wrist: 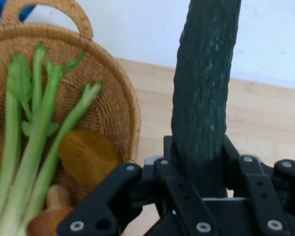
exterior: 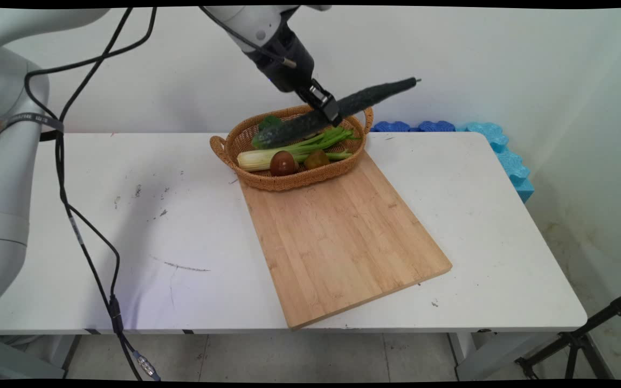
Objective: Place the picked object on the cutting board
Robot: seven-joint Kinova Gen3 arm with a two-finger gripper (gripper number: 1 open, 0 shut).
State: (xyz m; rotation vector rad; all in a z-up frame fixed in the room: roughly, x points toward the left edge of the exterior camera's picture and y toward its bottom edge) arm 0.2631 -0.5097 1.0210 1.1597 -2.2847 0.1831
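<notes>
We see the basket (exterior: 246,141) on the far end of the cutting board (exterior: 343,237); in it lie celery (exterior: 289,153), a mushroom (exterior: 283,163) and a potato (exterior: 316,159); the gripper (exterior: 328,111) holds the cucumber (exterior: 364,98) above it

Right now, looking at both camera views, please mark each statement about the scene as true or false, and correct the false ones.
1. The black two-finger gripper holds the long dark green cucumber in the air. True.
2. The oval woven wicker basket stands at the far end of the light wooden cutting board. True.
3. The pale green celery stalk lies on the cutting board. False: it lies in the basket.
4. The cucumber rests flat on the white table. False: it is lifted above the basket, tilted, with one end higher.
5. A brown mushroom lies in the basket beside the celery. True.
6. The cutting board carries sliced vegetables. False: its surface is bare.
</notes>
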